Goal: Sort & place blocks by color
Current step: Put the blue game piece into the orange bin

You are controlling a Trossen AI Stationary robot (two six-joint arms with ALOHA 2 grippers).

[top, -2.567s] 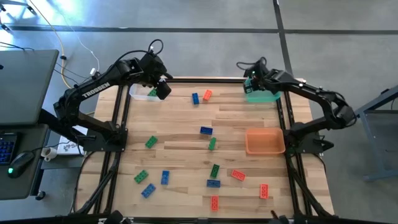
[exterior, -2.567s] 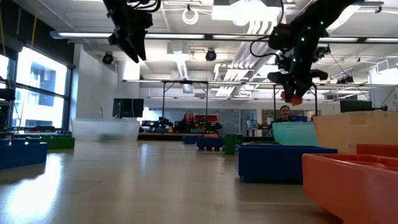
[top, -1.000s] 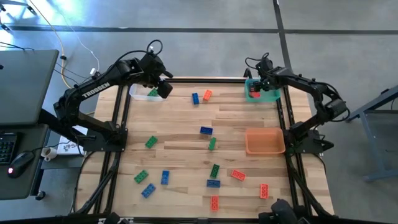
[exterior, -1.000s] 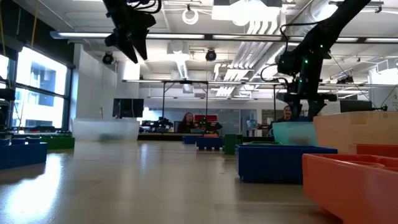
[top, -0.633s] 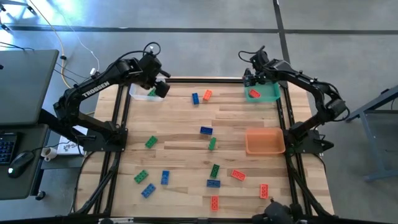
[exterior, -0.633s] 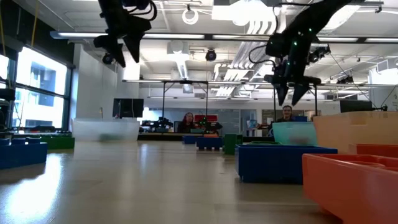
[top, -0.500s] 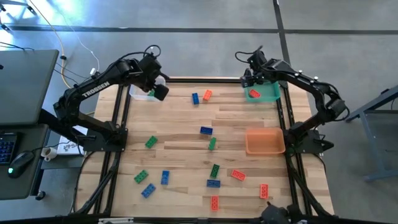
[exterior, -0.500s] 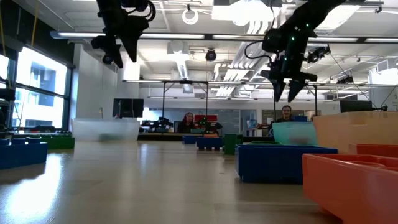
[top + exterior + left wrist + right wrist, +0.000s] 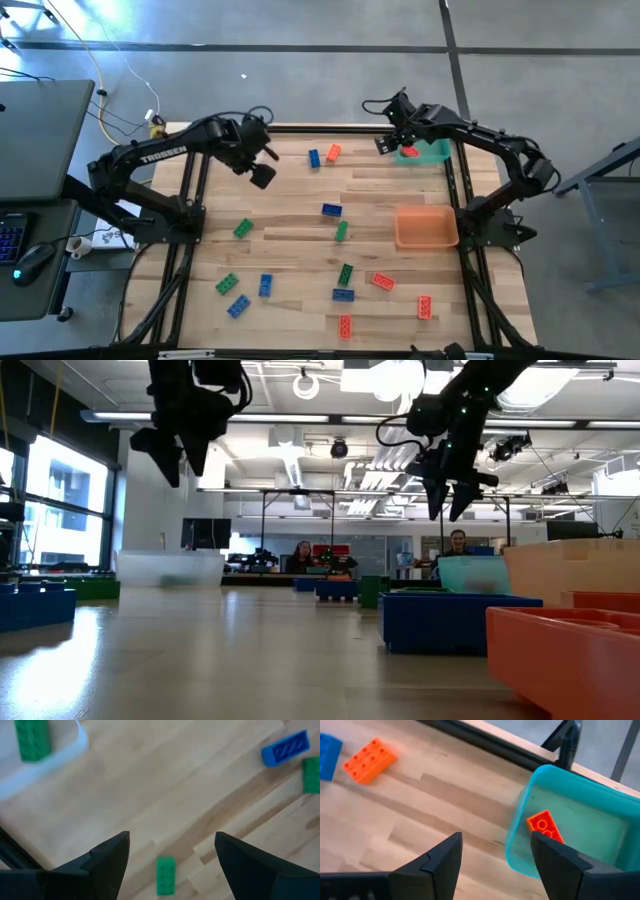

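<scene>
Overhead, the wooden table (image 9: 300, 215) sits on a grey floor, with a desk carrying a keyboard and mouse (image 9: 33, 258) off beyond the left arm. The left gripper (image 9: 262, 175) hangs released and empty over the planks, the clear tray (image 9: 222, 150) behind it mostly hidden by the arm. The right gripper (image 9: 385, 145) hovers just inward of the teal tray (image 9: 432, 152), where a red block (image 9: 408, 152) lies; the orange tray (image 9: 426, 228) sits farther down that arm's side. Loose blocks are scattered forward of both tools: a blue block (image 9: 314, 158) and an orange-red block (image 9: 333, 152) between the grippers, others nearer the front edge.

From table height, the table surface (image 9: 230, 660) runs back to an open office with ceiling lights and people seated far off. Both grippers hang high above the table, fingers spread; the left one (image 9: 168, 455) shows at the left here. Blue and orange shapes crowd the right foreground, cut off and hard to identify.

Through the left wrist, the open fingers (image 9: 107, 857) frame a green block (image 9: 165, 876) directly ahead on the wood; a second green block (image 9: 32, 739) lies in the clear tray, blurred.

Through the right wrist, the parted fingers (image 9: 442, 860) hold nothing; the red block rests inside the teal tray just ahead.
</scene>
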